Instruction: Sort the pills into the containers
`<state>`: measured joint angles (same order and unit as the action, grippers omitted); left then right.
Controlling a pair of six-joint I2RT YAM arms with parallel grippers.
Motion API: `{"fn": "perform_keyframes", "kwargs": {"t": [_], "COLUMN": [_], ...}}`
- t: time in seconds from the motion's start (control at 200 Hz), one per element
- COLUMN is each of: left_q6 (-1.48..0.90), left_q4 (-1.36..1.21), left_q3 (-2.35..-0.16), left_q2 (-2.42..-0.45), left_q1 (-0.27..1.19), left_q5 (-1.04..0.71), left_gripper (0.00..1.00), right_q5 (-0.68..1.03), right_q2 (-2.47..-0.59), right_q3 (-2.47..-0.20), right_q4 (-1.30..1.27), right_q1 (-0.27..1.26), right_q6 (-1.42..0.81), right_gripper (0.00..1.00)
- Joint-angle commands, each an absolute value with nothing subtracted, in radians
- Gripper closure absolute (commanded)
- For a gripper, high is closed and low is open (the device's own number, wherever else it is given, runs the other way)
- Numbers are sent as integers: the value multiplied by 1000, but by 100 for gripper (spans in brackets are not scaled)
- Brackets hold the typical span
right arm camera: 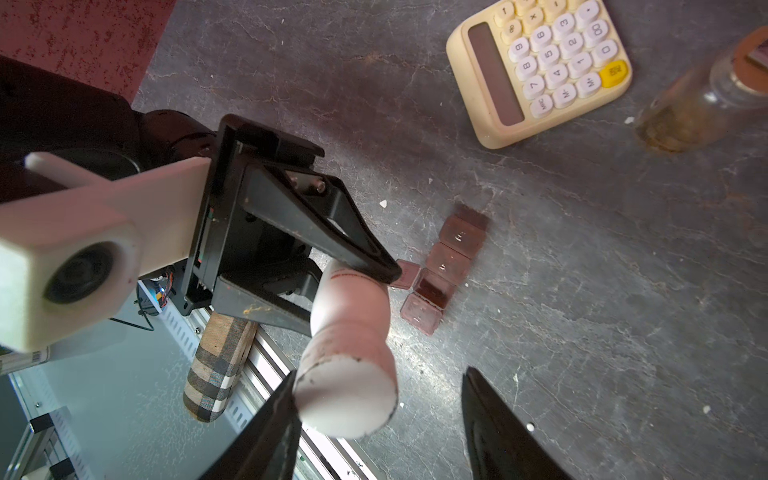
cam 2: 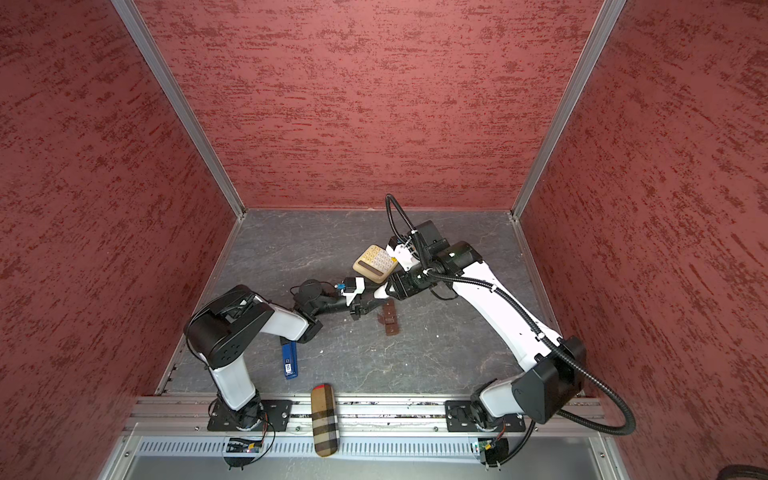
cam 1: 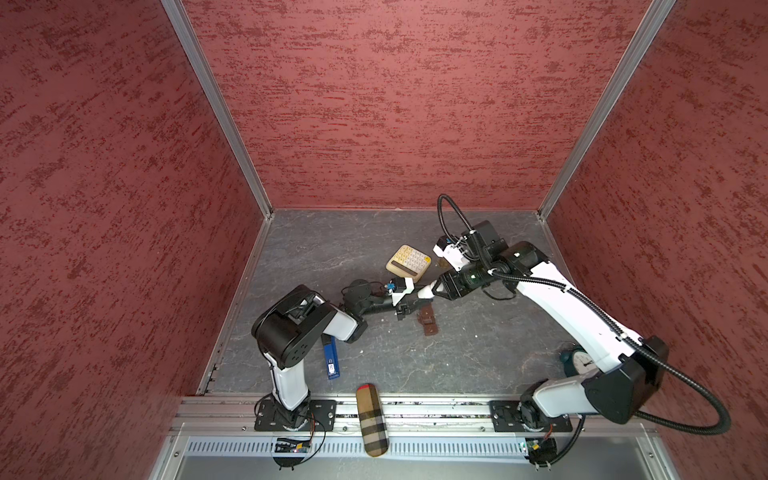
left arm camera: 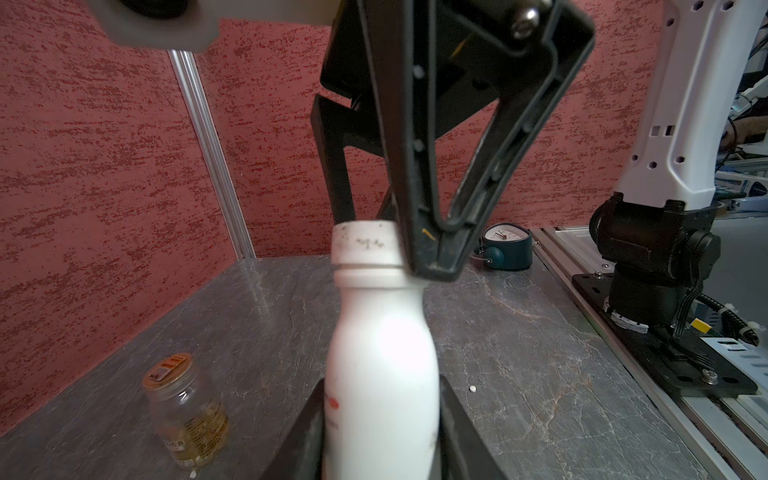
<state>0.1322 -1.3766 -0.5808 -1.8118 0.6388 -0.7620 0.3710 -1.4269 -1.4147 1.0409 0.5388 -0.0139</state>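
My left gripper [left arm camera: 382, 419] is shut on the body of a small white bottle [left arm camera: 380, 345], held above the table and tilted toward the right arm in both top views [cam 1: 426, 291]. My right gripper [right arm camera: 380, 374] stands open around the bottle's white cap [right arm camera: 347, 395]. One finger touches the cap and the other stands apart from it. The containers [right arm camera: 451, 259], a dark brown strip box, lie on the table just below the bottle [cam 1: 428, 320], one lid flipped open. A tiny white pill [left arm camera: 472, 389] lies loose on the table, and another pill [right arm camera: 530, 427] lies near my right finger.
An amber glass bottle [left arm camera: 187, 411] stands beside a cream calculator [cam 1: 409, 261]. A teal clock [cam 1: 579, 359] sits under the right arm, a blue stick-shaped object [cam 1: 331, 359] lies by the left arm, and a plaid case [cam 1: 372, 419] lies across the front rail. Red walls enclose three sides.
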Motion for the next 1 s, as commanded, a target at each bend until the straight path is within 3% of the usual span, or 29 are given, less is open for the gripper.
{"fn": "perform_keyframes", "kwargs": {"t": [0.0, 0.992], "left_q6": [143, 139], "left_q4": [-1397, -1413], "left_q3": [-575, -567], "left_q2": [-1799, -1793], "left_q1": [638, 624], "left_q5": [-755, -746], "left_gripper": [100, 100], "right_q5": [327, 240], "right_q2": [-1415, -1372], "right_q3": [-1428, -1397], "right_q4": [1059, 1100], "right_q1": [541, 517], "right_q6": [14, 25], "right_gripper": [39, 38]}}
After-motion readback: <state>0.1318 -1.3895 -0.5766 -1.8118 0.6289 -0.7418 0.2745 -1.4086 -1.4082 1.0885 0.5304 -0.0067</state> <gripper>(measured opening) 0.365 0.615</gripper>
